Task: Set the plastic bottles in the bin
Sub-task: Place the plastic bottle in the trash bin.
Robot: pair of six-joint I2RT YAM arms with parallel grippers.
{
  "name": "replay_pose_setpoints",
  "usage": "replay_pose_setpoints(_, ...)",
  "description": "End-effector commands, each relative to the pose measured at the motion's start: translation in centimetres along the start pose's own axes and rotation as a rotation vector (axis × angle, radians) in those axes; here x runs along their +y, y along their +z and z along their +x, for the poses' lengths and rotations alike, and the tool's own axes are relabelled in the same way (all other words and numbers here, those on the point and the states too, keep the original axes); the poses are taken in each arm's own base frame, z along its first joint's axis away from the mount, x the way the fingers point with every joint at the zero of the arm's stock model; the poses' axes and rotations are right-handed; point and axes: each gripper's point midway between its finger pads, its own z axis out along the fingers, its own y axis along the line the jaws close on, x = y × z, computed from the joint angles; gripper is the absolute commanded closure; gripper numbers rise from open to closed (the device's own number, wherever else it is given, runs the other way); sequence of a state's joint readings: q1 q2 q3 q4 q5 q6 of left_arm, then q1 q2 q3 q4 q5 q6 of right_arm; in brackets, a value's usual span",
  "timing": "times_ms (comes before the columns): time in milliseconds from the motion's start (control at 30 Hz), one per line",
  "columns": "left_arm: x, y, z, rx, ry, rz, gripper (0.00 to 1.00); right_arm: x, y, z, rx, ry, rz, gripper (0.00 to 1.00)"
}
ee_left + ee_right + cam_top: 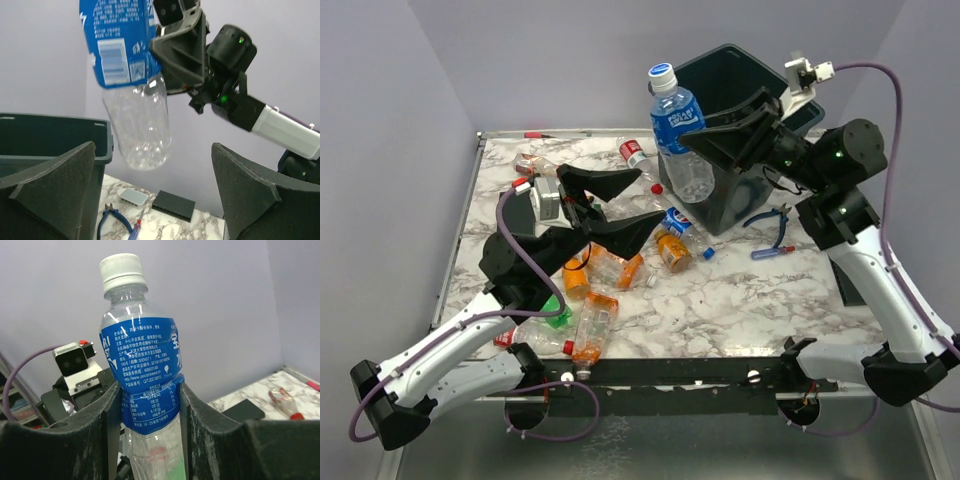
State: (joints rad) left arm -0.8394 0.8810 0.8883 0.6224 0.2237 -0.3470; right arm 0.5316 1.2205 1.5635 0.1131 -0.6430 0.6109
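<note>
My right gripper is shut on a clear plastic bottle with a blue label and a white cap, held upright in the air just left of the dark bin. The right wrist view shows both fingers pressed on its label. Below it, over the bottle pile, my left gripper is open and holds nothing. Its camera sees the held bottle hanging beside the bin's rim. Several more bottles lie on the marble table: orange ones, a green one and clear ones.
Blue-handled pliers lie right of the bin. A flat black pad sits at the table's left side. Behind the pliers the left wrist view shows a small white box and a black box. Grey walls close in the table.
</note>
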Motion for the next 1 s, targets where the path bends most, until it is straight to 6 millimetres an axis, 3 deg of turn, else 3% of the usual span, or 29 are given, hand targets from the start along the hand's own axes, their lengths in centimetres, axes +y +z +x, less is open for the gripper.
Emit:
replay_pose_setpoints(0, 0.3, -0.2, -2.3, -0.069, 0.032, -0.038, 0.01, 2.1, 1.4, -0.9, -0.109, 0.02, -0.139, 0.71)
replay_pose_setpoints(467, 0.3, 1.4, 1.1, 0.039, 0.002, 0.014, 0.01, 3.9, 2.4, 3.2, -0.059, 0.165, -0.272, 0.71)
replay_pose_setpoints(667, -0.7, 1.6, 2.2, 0.087, -0.005, 0.085, 0.24, 3.4, 2.2, 4.9, -0.004, 0.171, -0.244, 0.69)
replay_pose_setpoints(733, -0.7, 1.6, 2.3, 0.095, -0.001, 0.089, 0.38, 3.0, 2.1, 5.4, 0.019, 0.167, -0.223, 0.65)
replay_pose_setpoints(800, -0.5, 1.5, 2.3, 0.097, 0.002, 0.076, 0.54, 3.0, 1.9, 5.6, 0.032, 0.161, -0.211, 0.54)
replay_pose_setpoints(900, -0.3, 1.3, 2.4, 0.101, 0.007, 0.06, 0.64, 3.0, 1.6, 5.9, 0.065, 0.151, -0.188, 0.3)
replay_pose_setpoints(967, -0.2, 1.2, 2.4, 0.106, 0.009, 0.051, 0.66, 2.6, 1.2, 6.1, 0.094, 0.149, -0.136, 0.2)
